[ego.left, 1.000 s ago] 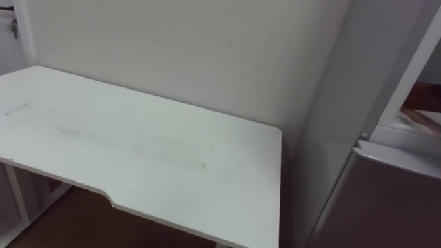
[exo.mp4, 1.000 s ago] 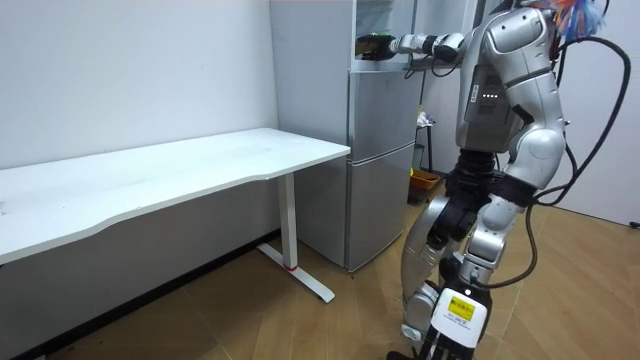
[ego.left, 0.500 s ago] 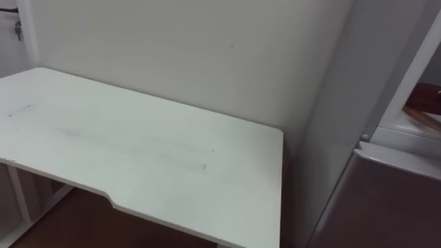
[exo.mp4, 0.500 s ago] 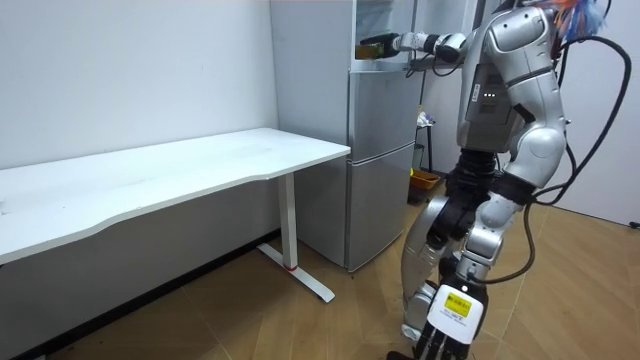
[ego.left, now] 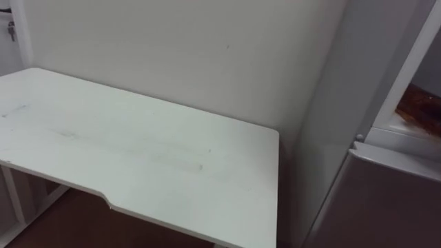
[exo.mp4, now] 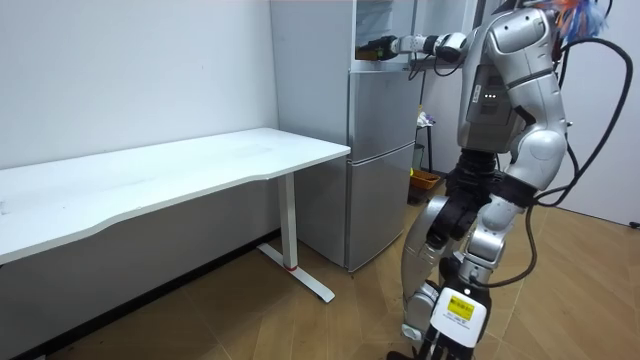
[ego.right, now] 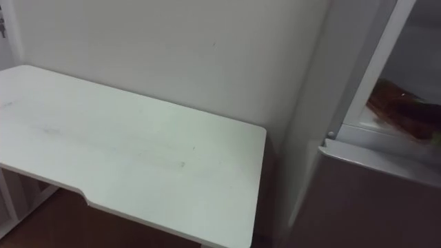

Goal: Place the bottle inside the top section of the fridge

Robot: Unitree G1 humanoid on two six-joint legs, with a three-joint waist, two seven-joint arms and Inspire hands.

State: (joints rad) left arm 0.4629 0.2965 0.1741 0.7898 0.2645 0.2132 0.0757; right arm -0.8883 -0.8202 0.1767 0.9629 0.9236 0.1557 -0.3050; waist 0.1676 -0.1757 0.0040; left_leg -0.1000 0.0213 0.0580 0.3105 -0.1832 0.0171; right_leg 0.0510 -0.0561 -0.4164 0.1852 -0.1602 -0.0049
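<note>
Your robot stood in front of the fridge (exo.mp4: 380, 150), beside the end of the white table (ego.left: 138, 151). Its right hand (exo.mp4: 398, 45) was stretched into the open upper compartment (exo.mp4: 385, 22), fingers open at the dark bottle (exo.mp4: 372, 48), which sat just above the compartment floor.

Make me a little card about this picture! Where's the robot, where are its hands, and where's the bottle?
robot: stands in front of the grey fridge
table: white, on the room view's left of the fridge
right hand: held up at the fridge's open upper compartment
left hand: low, by the hip
bottle: too unclear to make out; a dark shape is at the right hand's end
</note>
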